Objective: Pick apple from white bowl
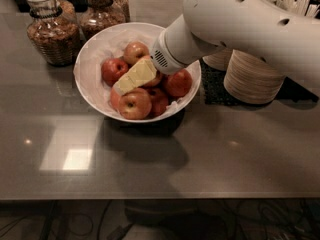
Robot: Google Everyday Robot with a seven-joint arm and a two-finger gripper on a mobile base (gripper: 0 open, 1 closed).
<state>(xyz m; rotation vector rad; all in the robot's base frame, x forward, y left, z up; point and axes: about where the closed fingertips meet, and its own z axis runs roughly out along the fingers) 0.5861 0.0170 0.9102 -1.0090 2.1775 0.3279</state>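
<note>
The apple (135,105) is closest to us. It is big and orange-red, and it sits at the front of the white bowl (90,69) on the grey surface (225,154). The pincer (120,87) is just behind and above it, with its yellow tip at the apple's top edge. I cannot tell if the pincer is apart or together.

I think the job now is to get a good hold. The pincer should be wide apart and go down around the apple's fat middle, not poke its top. Then it should squeeze softly and lift straight up.

A dark red apple (113,70) sits just left of the pincer. Another red apple (178,82) sits to its right. They are packed close and could roll, so go slowly. A yellowish-red apple (136,51) lies behind the pincer. Farther back stand glass jars (50,31), and stacked paper bowls (252,79) are off to the right. Keep the lift away from them.
</note>
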